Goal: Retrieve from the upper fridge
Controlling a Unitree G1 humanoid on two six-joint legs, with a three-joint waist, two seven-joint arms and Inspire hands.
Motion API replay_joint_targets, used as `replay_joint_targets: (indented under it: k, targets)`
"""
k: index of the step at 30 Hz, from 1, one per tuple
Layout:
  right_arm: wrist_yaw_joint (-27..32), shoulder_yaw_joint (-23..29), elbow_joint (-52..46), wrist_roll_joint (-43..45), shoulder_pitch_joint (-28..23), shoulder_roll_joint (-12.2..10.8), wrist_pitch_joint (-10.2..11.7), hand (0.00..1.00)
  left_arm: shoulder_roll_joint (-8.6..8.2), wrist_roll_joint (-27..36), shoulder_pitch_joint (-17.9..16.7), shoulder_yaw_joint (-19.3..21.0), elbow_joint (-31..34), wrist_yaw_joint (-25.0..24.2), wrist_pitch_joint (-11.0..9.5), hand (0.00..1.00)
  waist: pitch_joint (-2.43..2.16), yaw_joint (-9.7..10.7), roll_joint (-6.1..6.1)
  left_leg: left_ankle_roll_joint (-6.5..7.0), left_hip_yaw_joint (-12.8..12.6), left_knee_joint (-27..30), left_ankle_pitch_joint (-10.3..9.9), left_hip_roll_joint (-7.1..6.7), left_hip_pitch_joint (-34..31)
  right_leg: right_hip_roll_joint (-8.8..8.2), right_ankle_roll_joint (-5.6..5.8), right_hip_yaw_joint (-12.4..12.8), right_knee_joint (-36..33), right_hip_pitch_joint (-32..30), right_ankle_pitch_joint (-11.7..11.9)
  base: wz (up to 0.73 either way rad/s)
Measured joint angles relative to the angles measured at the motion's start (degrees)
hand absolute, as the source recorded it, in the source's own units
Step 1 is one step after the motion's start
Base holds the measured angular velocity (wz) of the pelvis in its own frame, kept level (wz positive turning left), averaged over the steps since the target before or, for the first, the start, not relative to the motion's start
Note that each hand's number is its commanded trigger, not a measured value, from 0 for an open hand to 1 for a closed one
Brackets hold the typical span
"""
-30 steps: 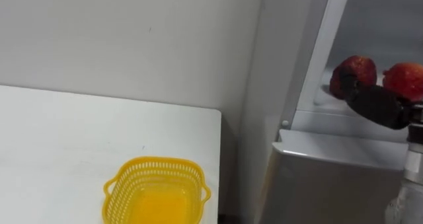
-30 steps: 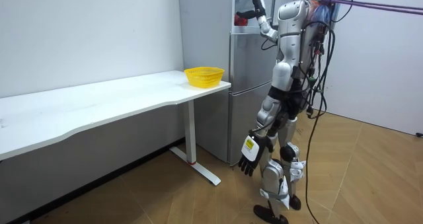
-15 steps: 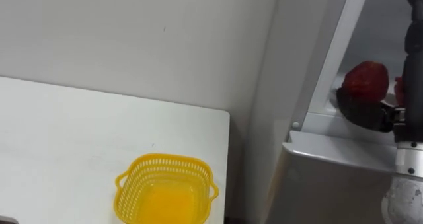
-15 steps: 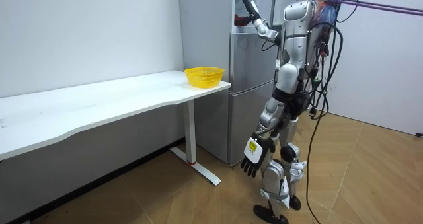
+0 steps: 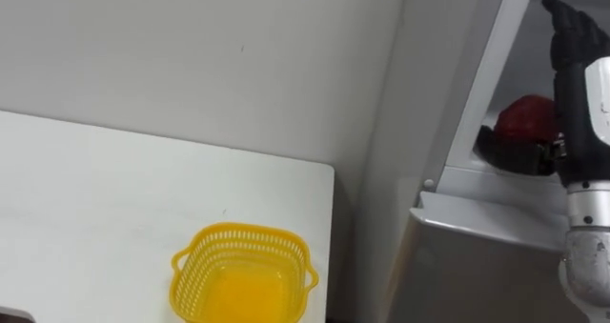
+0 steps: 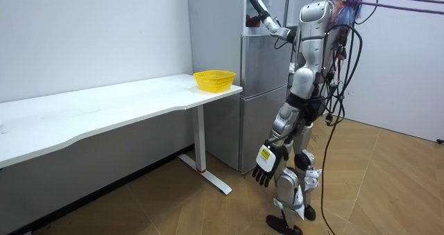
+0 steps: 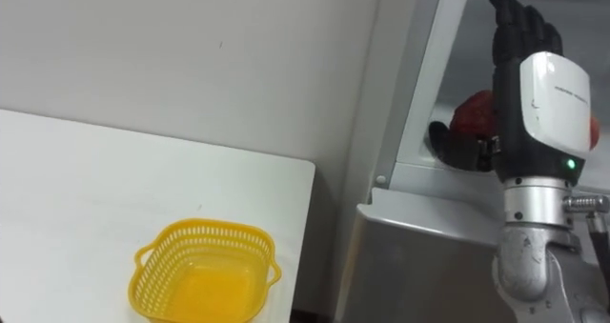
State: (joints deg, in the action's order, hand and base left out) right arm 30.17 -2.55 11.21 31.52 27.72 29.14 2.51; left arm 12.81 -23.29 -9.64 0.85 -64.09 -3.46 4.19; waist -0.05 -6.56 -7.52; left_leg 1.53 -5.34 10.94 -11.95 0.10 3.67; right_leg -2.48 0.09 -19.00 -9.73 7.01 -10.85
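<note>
The room is plain: pale, smooth walls [image 6: 90, 34] and a floor [image 6: 388, 186] of wood-grain boards. Along the wall runs a long white table [image 6: 104, 110] with a flat matt top and white legs, its end just beside the fridge [image 6: 260, 89]. The fridge is a tall grey box with flat, faintly glossy fronts. Its upper compartment [image 5: 534, 66] stands open, framed in white, with a white ledge [image 5: 496, 178] along its lower edge.

The robot stands upright on the boards in front of the fridge, with its right arm raised to the open compartment.

Near the fridge end of the table sits a yellow plastic basket [image 5: 240, 232], a rounded rectangle with slotted walls and a small lug handle on each side.

The right hand [image 7: 538, 94] is held up inside the compartment with its white back plate towards the head camera. Its dark fingers [image 7: 519, 23] are straight and point upward, and the thumb [image 7: 453, 144] is stretched out sideways, so it grips nothing. The left hand [image 6: 263, 168] hangs beside the thigh with its fingers loose and slightly apart.

The red fruit [image 5: 527, 118], round and dull-skinned, sits on the compartment's shelf just above the thumb, partly hidden by the raised hand (whether they touch I cannot tell).
</note>
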Motion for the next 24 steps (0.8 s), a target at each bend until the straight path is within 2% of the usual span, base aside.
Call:
replay_joint_targets:
  k: [4,8,13,24]
  targets:
    - [-1.9,-0.6,1.4,-1.3,1.1,0.4,0.0,0.00,0.48,0.0,0.1,0.0,0.0,-0.8,0.1,0.00,0.23,0.2,-0.35,0.00,0.1,0.1,0.0,0.01,-0.1,0.01,0.00,-0.1,0.0,0.0,0.0,0.00]
    - [-4.8,-0.6,1.4,-4.0,1.7,0.8,-0.1,0.00,1.05,-0.1,0.0,0.1,0.1,-1.7,0.1,0.00,0.13,0.2,-0.54,0.01,0.3,0.3,0.0,-0.05,-0.2,-0.09,0.00,-0.1,-0.1,0.1,0.0,0.03]
    - [-9.2,-0.5,1.4,-12.1,2.8,2.1,-0.8,0.00,1.30,-0.2,-0.2,0.8,1.1,-1.8,0.4,0.00,0.20,0.4,-0.58,0.01,0.9,0.5,0.0,-0.16,-0.6,-0.27,0.00,-0.2,0.0,0.0,0.0,0.04]
    - [-14.2,-0.5,1.5,-15.6,3.4,2.9,-1.3,0.00,1.27,-1.3,-0.3,1.2,2.7,-0.5,0.8,0.00,0.06,0.4,-0.19,0.01,0.8,0.8,0.0,-0.14,-0.6,-0.05,-0.03,0.1,0.0,0.0,0.0,0.00]
